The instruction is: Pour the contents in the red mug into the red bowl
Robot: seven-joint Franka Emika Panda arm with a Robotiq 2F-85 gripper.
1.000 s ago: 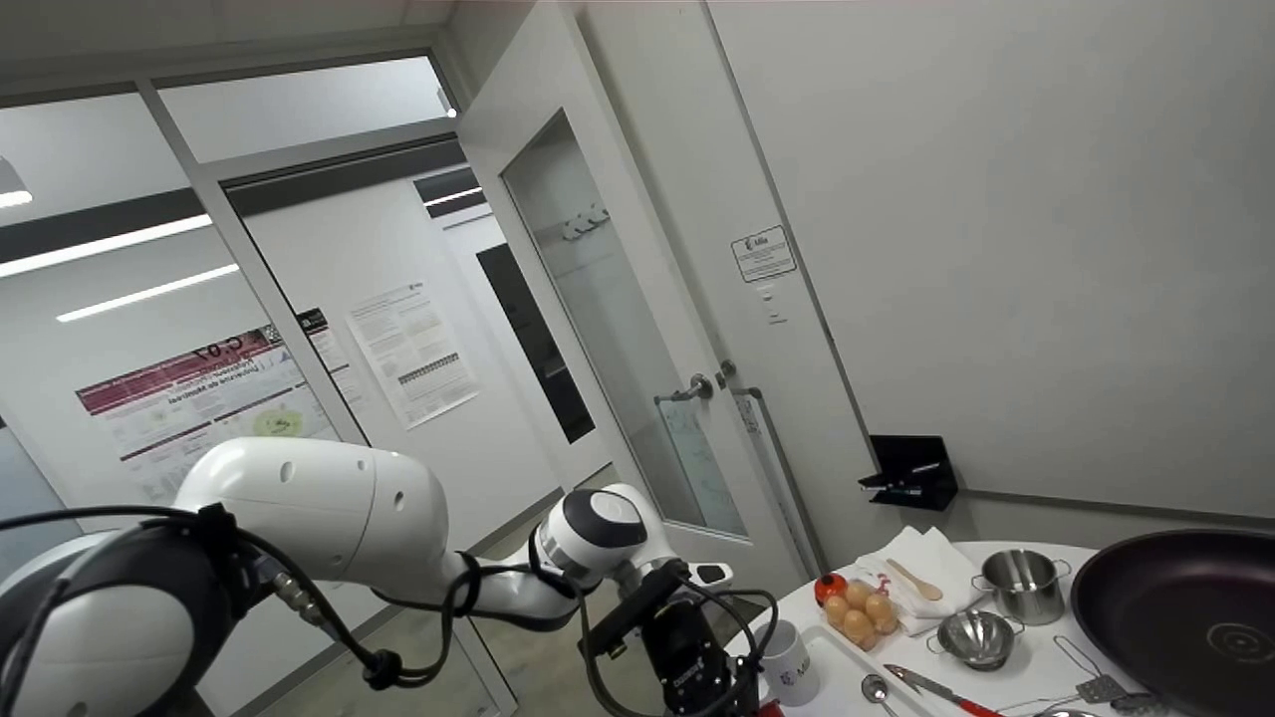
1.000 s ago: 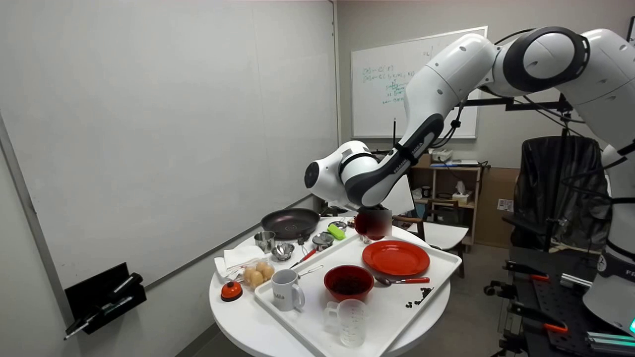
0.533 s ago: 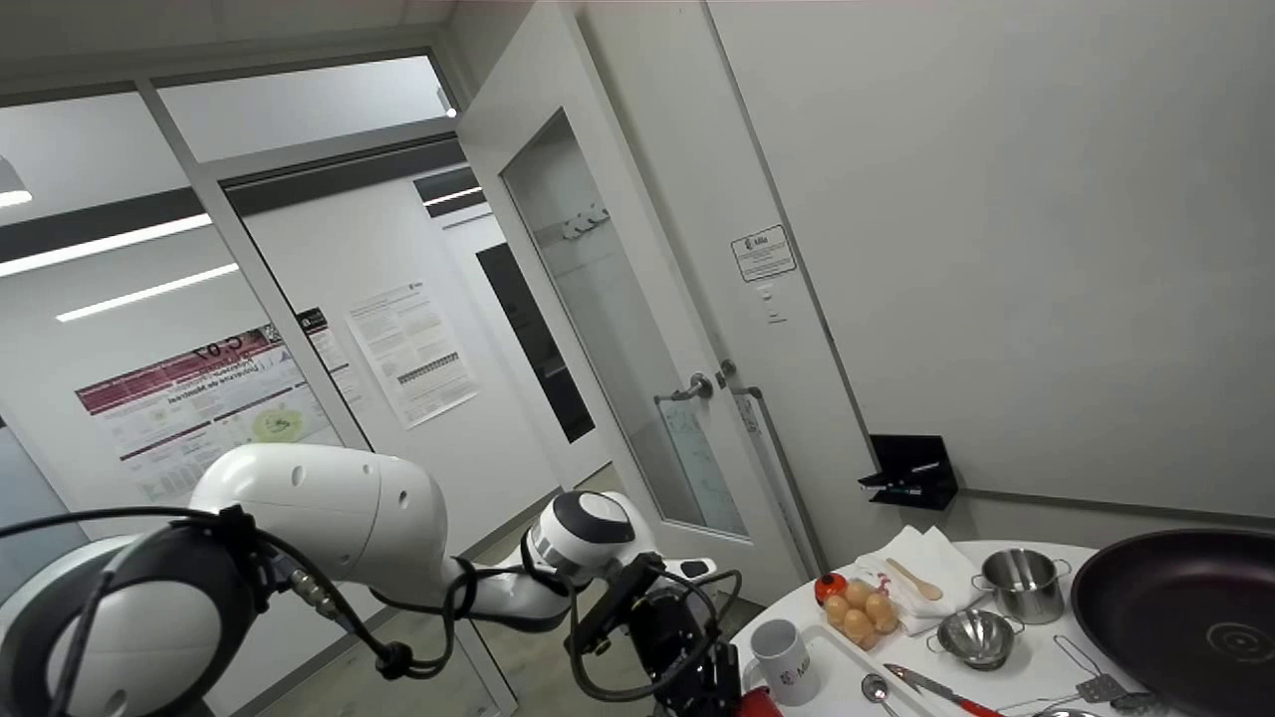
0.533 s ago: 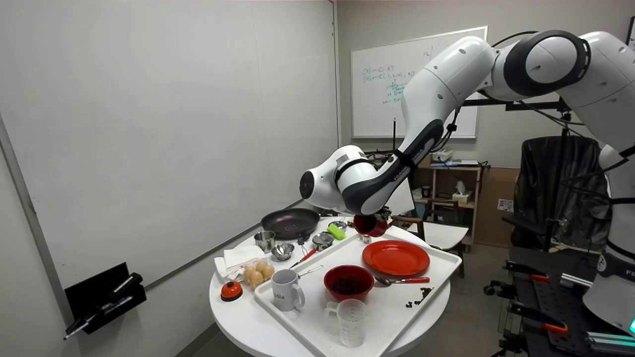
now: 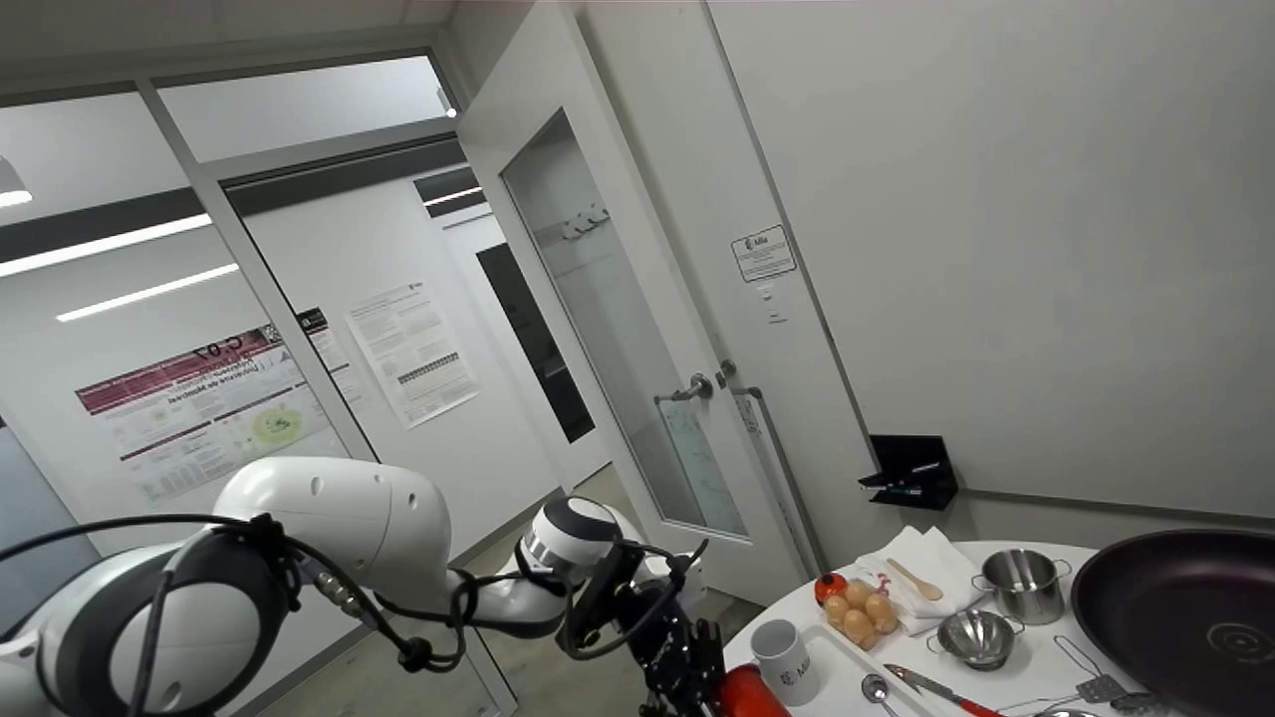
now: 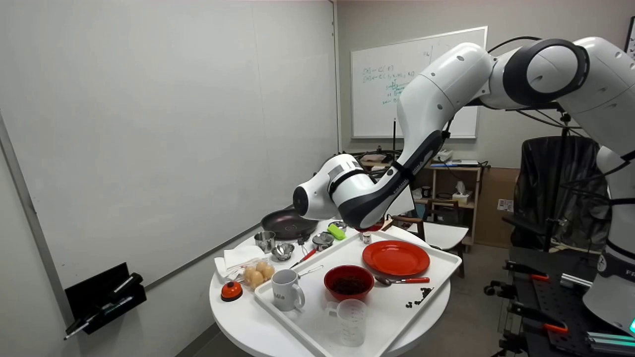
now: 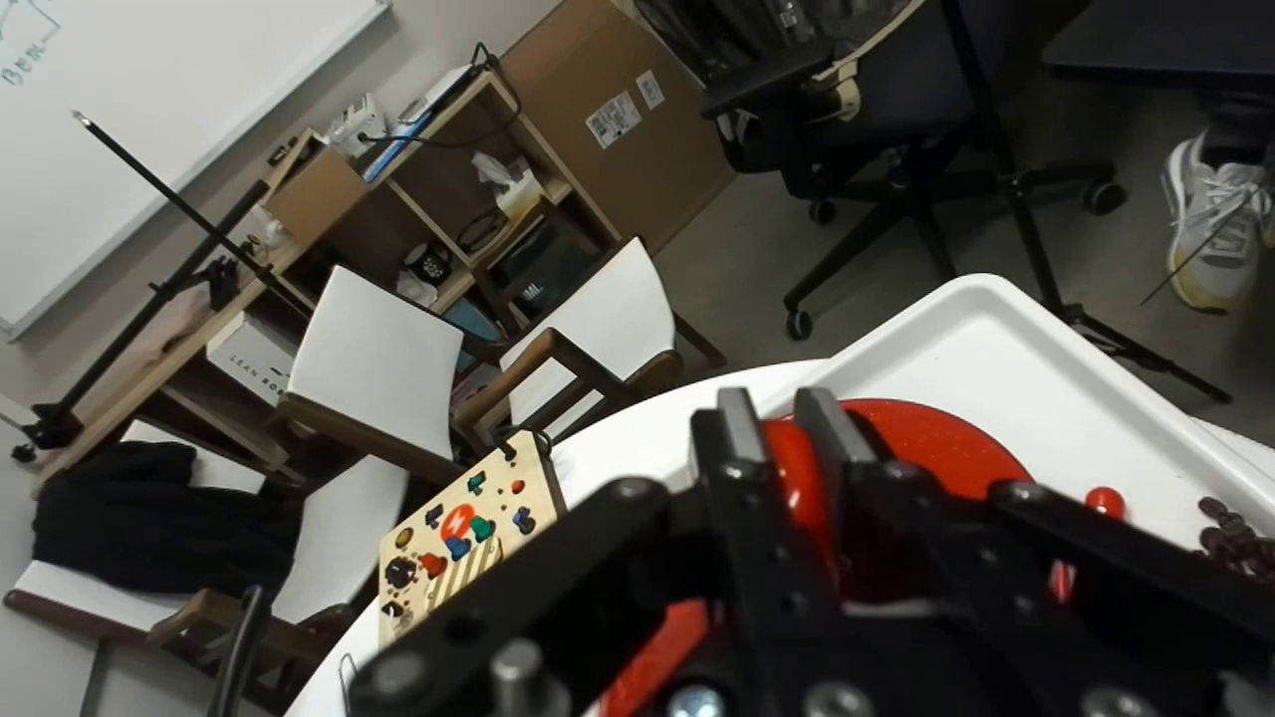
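Observation:
My gripper [image 7: 782, 428] is shut on the red mug [image 7: 800, 468] in the wrist view; a curved red part of it lies between the fingers. In an exterior view the mug [image 5: 749, 693] shows tilted at the bottom edge, beside the gripper's black fingers. In an exterior view only a red strip of the mug [image 6: 372, 227] shows below the arm, above the tray's far end. The mug's inside is hidden. The red bowl [image 6: 349, 271] stands on the white tray, nearer that camera than the mug, with dark contents in it. The bowl is apart from the mug.
The white tray [image 6: 317, 317] also bears a red plate [image 6: 396, 258], a spoon [image 6: 412, 280], a grey-white cup [image 6: 285, 292], a clear measuring jug [image 6: 352, 322] and loose dark bits [image 6: 421, 296]. A small jar [image 6: 366, 238] stands under the mug. A pan [image 6: 290, 224] stands behind.
The arm has lowered, and its wrist has moved left and down in an exterior view, covering most of the mug. The mug, still held, has turned and shows more in an exterior view.

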